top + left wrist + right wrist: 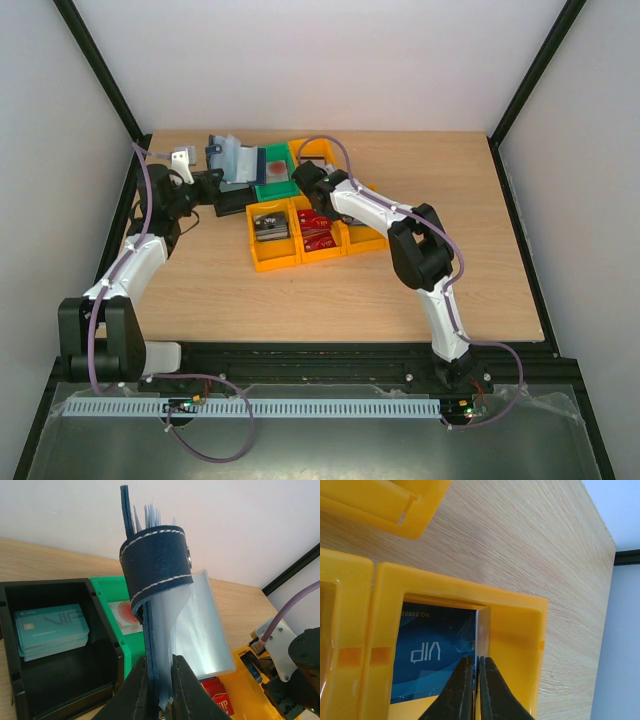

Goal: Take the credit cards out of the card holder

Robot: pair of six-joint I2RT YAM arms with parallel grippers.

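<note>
My left gripper [159, 667] is shut on the bottom edge of the card holder [157, 555] and holds it upright: navy outside with white stitching and a tab, clear plastic sleeves [200, 625] fanning to the right. In the top view the holder [238, 158] is at the back left, held by the left gripper [215, 182]. My right gripper [478, 675] is shut on a thin credit card [481, 630], seen edge-on, inside a yellow bin [520, 610] above a blue VIP card [430, 650]. The right gripper [303, 180] is well to the right of the holder.
A black bin [105, 630] holds a stack of teal cards [50, 630]. A green bin [107, 587] holds a white card with a red circle [125, 612]. Yellow bins [275, 262] hold grey and red cards [318, 230]. A cable [290, 610] is at the right.
</note>
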